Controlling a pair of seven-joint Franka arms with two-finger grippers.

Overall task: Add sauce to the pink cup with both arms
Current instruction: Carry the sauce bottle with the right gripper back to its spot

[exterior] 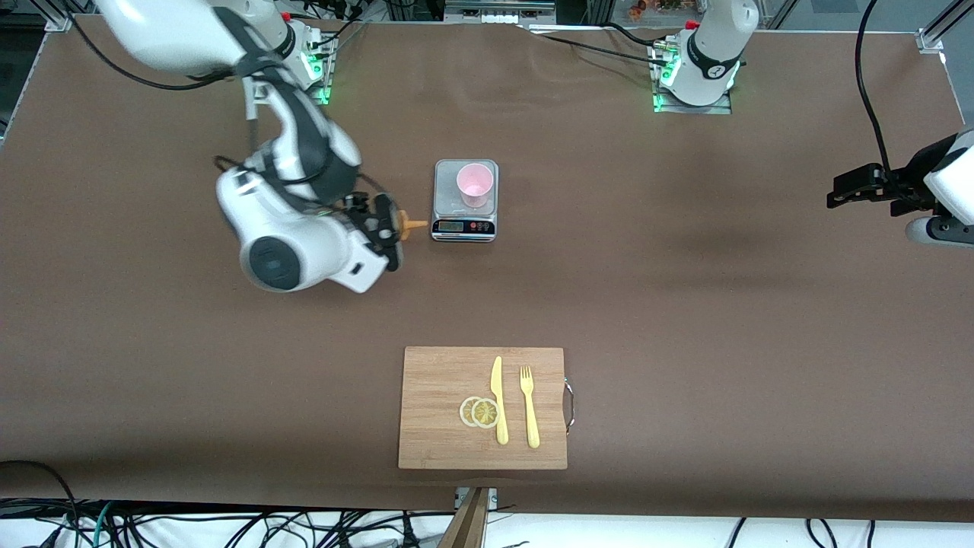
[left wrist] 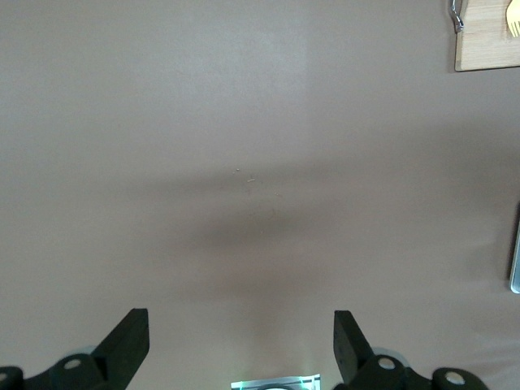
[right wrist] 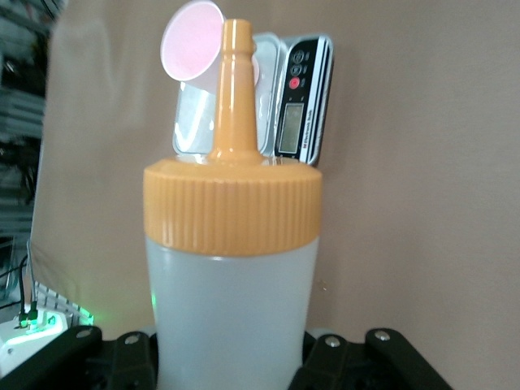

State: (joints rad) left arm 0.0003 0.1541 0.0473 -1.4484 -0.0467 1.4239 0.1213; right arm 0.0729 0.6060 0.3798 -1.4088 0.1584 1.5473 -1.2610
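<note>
My right gripper (exterior: 386, 228) is grasping the sauce bottle (right wrist: 231, 268) beside the pink cup (exterior: 475, 185); my left gripper (left wrist: 241, 345) is waiting released.

Left gripper (left wrist: 241, 341): fingers (left wrist: 130, 337) spread wide above bare brown table (left wrist: 244, 146). A cutting board (left wrist: 486, 36) corner with a yellow fork (left wrist: 513, 23) shows at the frame edge.

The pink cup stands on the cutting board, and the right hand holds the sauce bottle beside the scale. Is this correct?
Not quite. The front view shows the pink cup on the scale, not on the cutting board. The rest holds: the right hand holds the sauce bottle beside the scale.
</note>
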